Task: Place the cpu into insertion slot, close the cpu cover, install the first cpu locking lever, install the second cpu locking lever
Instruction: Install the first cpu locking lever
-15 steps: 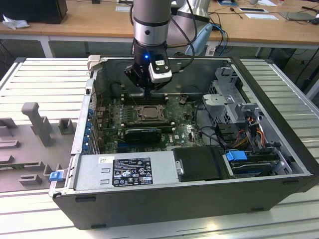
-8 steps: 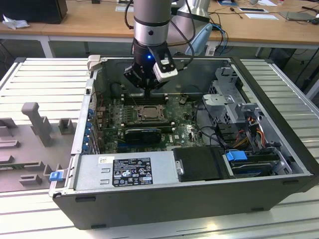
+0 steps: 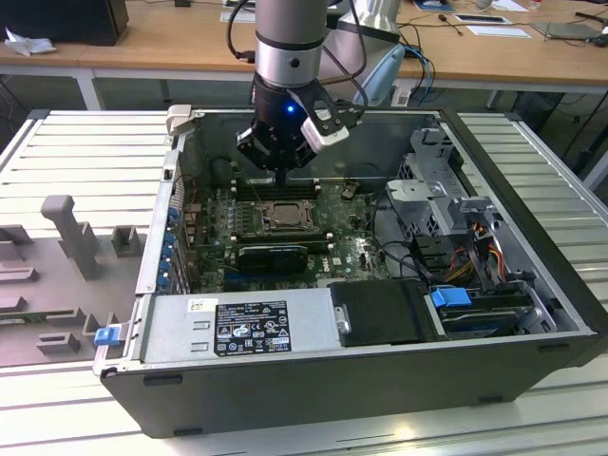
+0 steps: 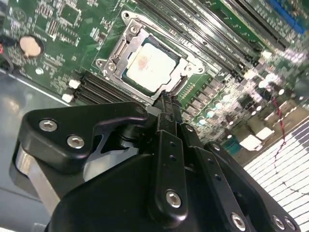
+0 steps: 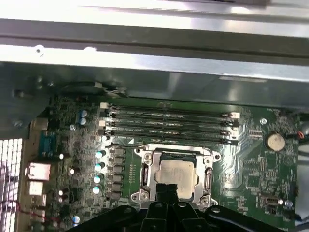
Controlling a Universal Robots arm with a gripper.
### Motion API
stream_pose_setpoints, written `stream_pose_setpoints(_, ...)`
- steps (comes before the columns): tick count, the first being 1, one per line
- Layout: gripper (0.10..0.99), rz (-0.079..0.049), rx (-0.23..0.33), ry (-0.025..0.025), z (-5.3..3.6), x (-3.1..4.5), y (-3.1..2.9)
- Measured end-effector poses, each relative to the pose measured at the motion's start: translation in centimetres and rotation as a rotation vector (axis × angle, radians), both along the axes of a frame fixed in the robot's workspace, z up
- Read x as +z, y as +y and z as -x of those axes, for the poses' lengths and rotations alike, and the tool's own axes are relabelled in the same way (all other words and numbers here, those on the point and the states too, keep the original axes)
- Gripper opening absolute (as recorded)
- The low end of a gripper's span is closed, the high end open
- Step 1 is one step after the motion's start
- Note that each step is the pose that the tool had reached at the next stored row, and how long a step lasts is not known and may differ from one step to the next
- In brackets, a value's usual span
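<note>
though the closed gripper [image 4: 166,99] hides one edge, the cpu [image 4: 152,65] sits socketed.

— What sort of place is this?
— A robotics lab or workshop. A robot arm [image 3: 285,47] hangs over an opened computer case [image 3: 285,380] on a ribbed metal table [image 3: 85,152].
— What else shows it?
— Wooden desks [image 3: 142,43] run across the top of the exterior view. Papers [image 3: 499,30] lie at the upper right, cables [image 3: 425,68] trail down, and grey holders [image 3: 71,228] sit at the left.
</note>
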State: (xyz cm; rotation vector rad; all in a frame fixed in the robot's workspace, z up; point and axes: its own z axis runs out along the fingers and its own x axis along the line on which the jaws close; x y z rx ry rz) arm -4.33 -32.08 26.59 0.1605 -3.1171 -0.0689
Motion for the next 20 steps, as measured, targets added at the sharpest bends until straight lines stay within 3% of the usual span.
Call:
stream_pose_setpoints(3,0.106,0.000,0.043,-0.0002,0.14,-0.02,0.00)
stream_pose_setpoints(5,0.106,-0.002,0.044,-0.0050,0.74,-0.08,0.00)
stream_pose_setpoints(7,0.106,-0.002,0.044,-0.0082,1.40,-0.22,0.00)
stream_pose_setpoints(11,0.106,-0.002,-0.003,-0.0082,1.57,-0.50,0.01)
stream_pose_setpoints(16,0.106,-0.002,-0.005,-0.0125,3.91,-0.67,0.00)
stream_pose_setpoints(20,0.106,-0.005,-0.005,-0.0148,4.94,-0.78,0.01)
